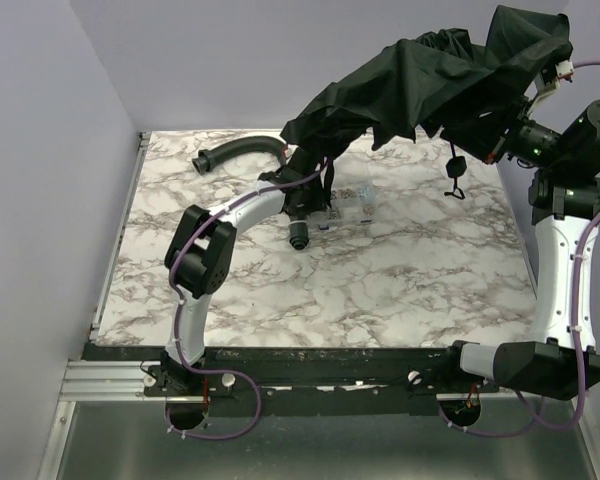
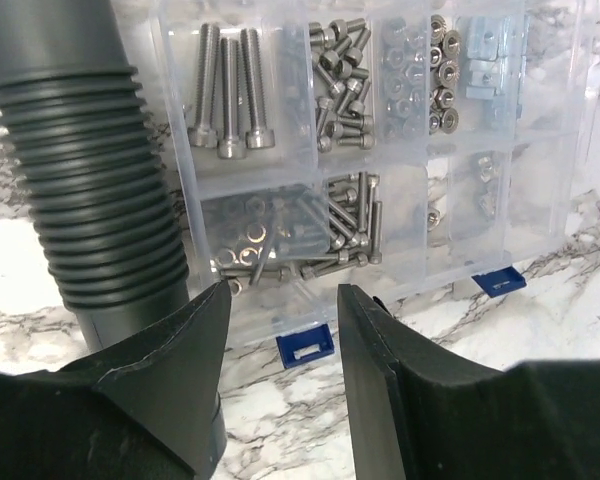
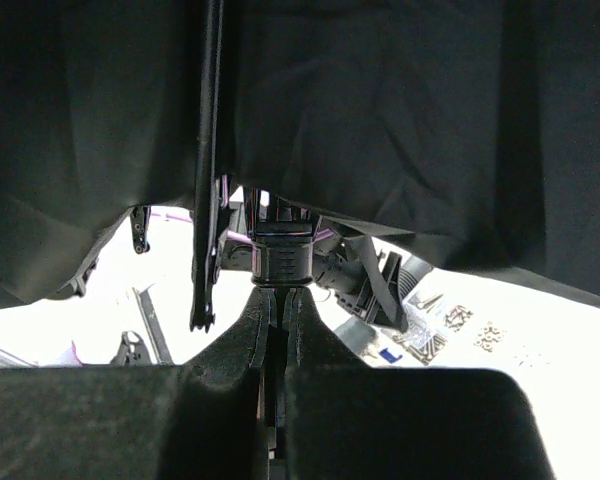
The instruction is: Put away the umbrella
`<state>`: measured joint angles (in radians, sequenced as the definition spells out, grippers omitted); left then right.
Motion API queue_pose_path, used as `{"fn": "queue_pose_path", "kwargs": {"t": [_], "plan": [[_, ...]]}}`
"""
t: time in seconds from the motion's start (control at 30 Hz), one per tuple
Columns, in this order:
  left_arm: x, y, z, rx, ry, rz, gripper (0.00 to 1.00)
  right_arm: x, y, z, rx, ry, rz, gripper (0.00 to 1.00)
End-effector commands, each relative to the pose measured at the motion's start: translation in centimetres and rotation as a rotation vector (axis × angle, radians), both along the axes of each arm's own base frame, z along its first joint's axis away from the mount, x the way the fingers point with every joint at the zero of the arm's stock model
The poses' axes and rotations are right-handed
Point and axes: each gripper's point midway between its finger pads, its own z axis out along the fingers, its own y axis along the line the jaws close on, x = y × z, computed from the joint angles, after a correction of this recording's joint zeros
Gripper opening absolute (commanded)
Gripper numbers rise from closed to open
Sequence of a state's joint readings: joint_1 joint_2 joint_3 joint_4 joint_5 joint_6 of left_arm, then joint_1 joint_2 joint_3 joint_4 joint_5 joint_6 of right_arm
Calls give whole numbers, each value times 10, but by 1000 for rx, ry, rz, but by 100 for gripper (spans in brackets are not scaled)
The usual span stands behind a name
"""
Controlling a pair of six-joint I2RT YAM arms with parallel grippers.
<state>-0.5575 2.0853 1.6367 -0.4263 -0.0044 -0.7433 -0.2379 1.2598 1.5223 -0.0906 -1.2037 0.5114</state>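
Observation:
The umbrella [image 1: 430, 80] hangs in the air at the far right, its black canopy slumped and spread wide. Its loop strap [image 1: 456, 185] dangles below. My right gripper [image 1: 495, 140] is under the canopy. In the right wrist view my right gripper [image 3: 280, 295] is shut on the thin black shaft, just below a ribbed black collar [image 3: 282, 262]. The canopy [image 3: 380, 120] fills the top of that view and a loose rib [image 3: 208, 200] hangs at the left. My left gripper [image 1: 310, 215] is low over the table, open and empty [image 2: 283, 300], apart from the umbrella.
A black ribbed curved hose [image 1: 240, 150] lies at the back left; its end [image 2: 90, 180] stands beside my left finger. A clear plastic box of screws and nuts [image 2: 400, 150] with blue latches lies just ahead of the left gripper, also seen from above [image 1: 355, 205].

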Motion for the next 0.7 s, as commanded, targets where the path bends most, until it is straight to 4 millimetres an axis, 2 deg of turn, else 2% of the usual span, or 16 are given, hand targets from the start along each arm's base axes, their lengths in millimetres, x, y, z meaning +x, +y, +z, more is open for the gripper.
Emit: {"fn": "queue_pose_path", "kwargs": {"t": [0.0, 0.13, 0.23, 0.3, 0.43, 0.53, 0.67], "plan": [[-12, 23, 5, 85, -26, 34, 50, -14, 2, 14, -22, -85, 17, 0], [-10, 22, 13, 85, -72, -4, 52, -14, 2, 13, -19, -80, 20, 0], [-12, 24, -1, 152, 3, -33, 52, -15, 2, 13, -19, -81, 18, 0], [-13, 22, -4, 164, 22, -53, 52, -15, 2, 13, -20, -81, 19, 0], [-15, 27, 5, 138, -42, -35, 52, -15, 2, 11, -19, -77, 19, 0], [-10, 33, 3, 169, -13, -23, 52, -14, 2, 10, -14, -65, 23, 0], [1, 28, 2, 188, -2, -40, 50, -17, 3, 13, -20, -92, 25, 0]]}}
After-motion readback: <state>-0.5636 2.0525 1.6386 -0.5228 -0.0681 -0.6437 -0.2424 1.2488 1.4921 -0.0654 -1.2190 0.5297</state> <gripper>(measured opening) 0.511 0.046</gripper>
